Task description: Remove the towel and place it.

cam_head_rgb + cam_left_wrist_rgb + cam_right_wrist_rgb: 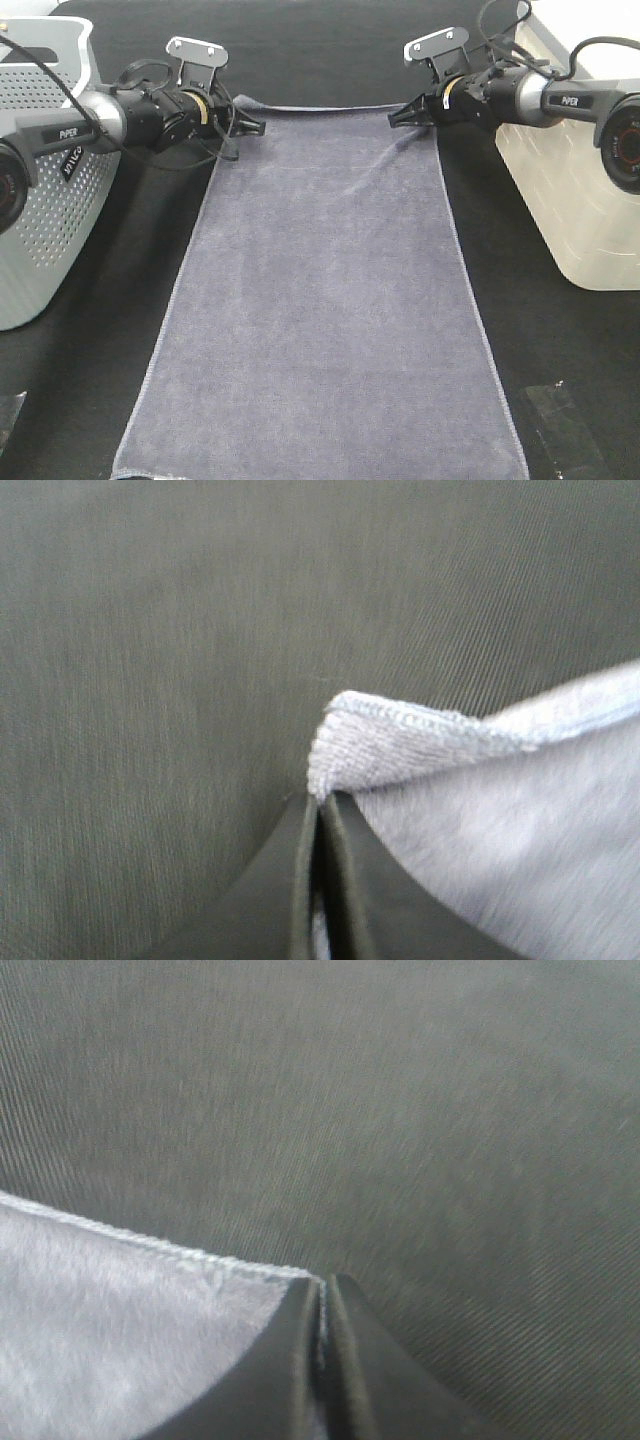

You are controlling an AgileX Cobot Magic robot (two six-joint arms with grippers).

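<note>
The slate-grey towel (320, 300) lies flat and lengthwise down the middle of the black table, its far hem between the two arms. My left gripper (255, 125) is at the far left corner and my right gripper (395, 118) at the far right corner. In the left wrist view the gripper (320, 800) is shut on the towel (420, 740), whose curled corner pokes out past the tips. The right wrist view has the gripper (322, 1282) shut on the towel (120, 1330) with the hem caught between the jaws.
A grey perforated basket (40, 200) stands at the left edge. A white bin (570, 200) stands at the right. Black cloth (100, 350) covers the table on both sides of the towel. A dark flat object (560, 430) lies at the near right.
</note>
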